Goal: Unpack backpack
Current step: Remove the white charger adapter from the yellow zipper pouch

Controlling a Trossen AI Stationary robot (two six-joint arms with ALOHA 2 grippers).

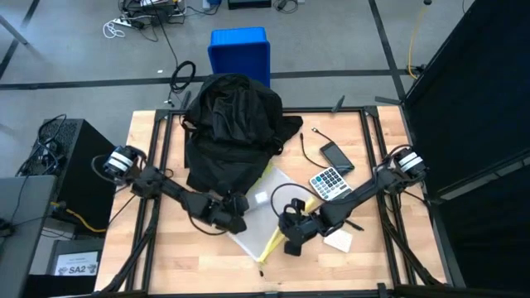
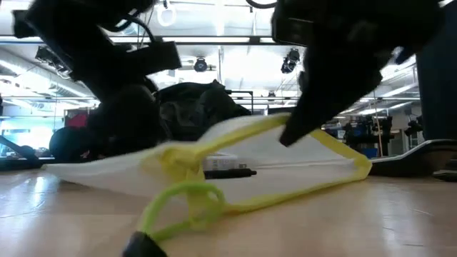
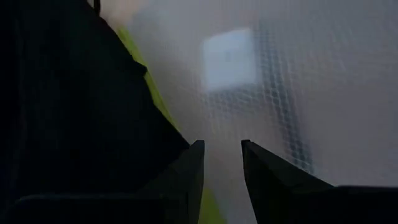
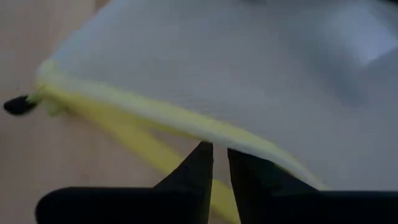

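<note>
The black backpack (image 1: 232, 124) lies at the table's far middle. A white mesh pouch (image 1: 269, 211) with yellow edging lies at the backpack's near end and also shows in the low view (image 2: 285, 160). My right gripper (image 1: 291, 236) is shut on the pouch's yellow edge at its near right side. My left gripper (image 1: 236, 217) is at the pouch's left side, next to the backpack. Its fingers (image 3: 194, 168) are a little apart above the mesh (image 3: 261, 81). I cannot tell whether they touch it. My right gripper pinches the pouch's yellow edge (image 4: 186, 127) between its two fingers, which lie across the edge. It comes slanting down from the table's right. That side of the pouch (image 2: 321, 139) is raised off the table, and the left side (image 2: 86, 171) lies low by the wood.
A calculator (image 1: 331, 182), a black phone (image 1: 338, 157), a short cable (image 1: 308, 145) and a white card (image 1: 338, 240) lie on the table's right half. A yellow loop with a black pull (image 2: 178, 203) trails near the front edge. A blue bin (image 1: 240, 51) stands on the floor beyond the far edge.
</note>
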